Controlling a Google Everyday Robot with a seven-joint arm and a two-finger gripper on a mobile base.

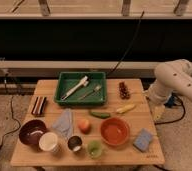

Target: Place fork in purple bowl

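- Camera view: the fork (90, 92) lies flat in the green tray (82, 74) at the back of the counter (134, 156). It sits on the tray's right side, just beside a thicker white utensil (75, 87) and apart from it.
- The purple bowl (32, 132) stands at the front left corner, well apart from the tray. A white cup (49, 142) is just beside it, and a blue cloth (64, 122) lies between it and the tray.
- The pincer (157, 109) hangs at the end of the white arm, off the right edge of the counter and well away from the fork. I cannot tell whether it is wide or narrow, and nothing appears to be held.
- Handling, as a judgement: the fork looks light, stiff and slick. It lies low on the tray floor, so it may slide or pivot when pinched.
- The best hold is probably across the middle of the handle, clear of the tray wall and the white utensil.
- The bowl's shiny inside suggests the fork could clatter or skid, so a low release seems wise.
- Surface: pale wooden slats, level and crowded with an orange bowl (114, 131), a peach-coloured fruit (84, 125), a blue sponge (143, 140) and dark grapes (124, 90).
- Room: a dim, dark wall with pale rails behind, speckled floor and trailing cables.
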